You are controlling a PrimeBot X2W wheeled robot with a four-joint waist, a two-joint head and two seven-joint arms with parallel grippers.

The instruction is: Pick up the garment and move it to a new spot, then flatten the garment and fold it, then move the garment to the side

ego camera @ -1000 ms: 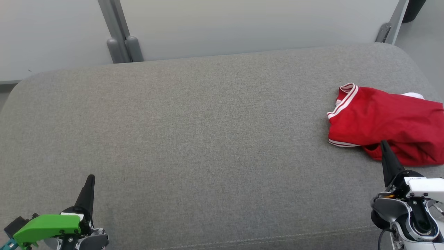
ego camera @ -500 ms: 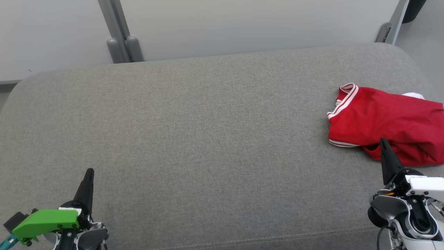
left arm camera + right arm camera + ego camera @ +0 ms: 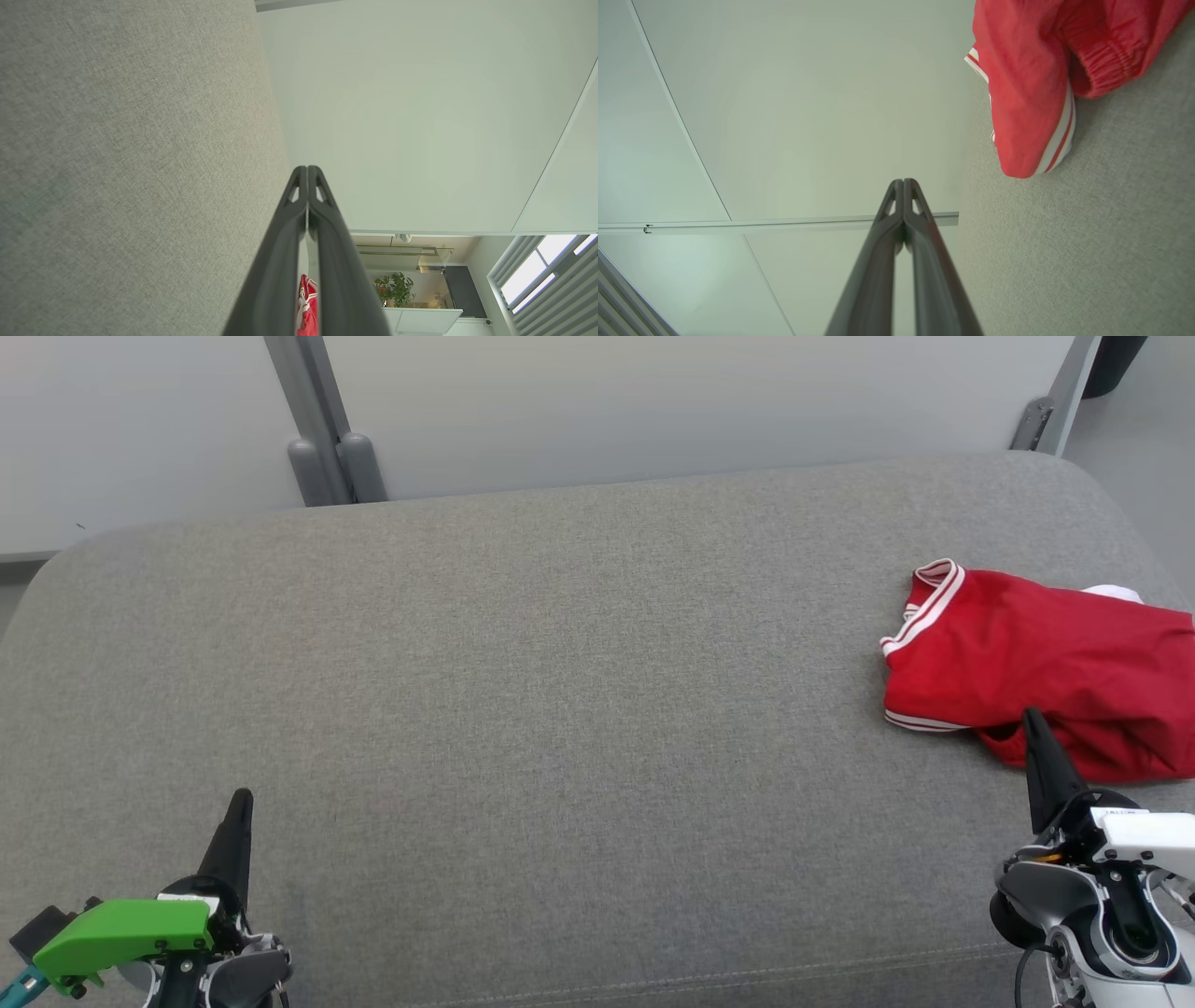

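Note:
The garment (image 3: 1036,672) is red with white striped trim and lies bunched at the far right of the grey cushioned surface (image 3: 560,691). My right gripper (image 3: 1031,717) is shut and empty, its tip just in front of the garment's near edge. In the right wrist view the garment (image 3: 1031,84) sits up and to the right of the closed right gripper (image 3: 903,182). My left gripper (image 3: 242,798) is shut and empty at the lower left, far from the garment. Between the fingers of the left gripper (image 3: 307,169) a strip of the garment (image 3: 307,305) shows.
A pale wall panel (image 3: 653,401) with a grey post (image 3: 322,457) runs behind the surface. The surface's rounded far right corner (image 3: 1092,476) lies past the garment, and its front seam (image 3: 653,980) runs near me.
My left gripper has moved slightly forward over the surface. The right gripper has not moved. The garment has stayed put.

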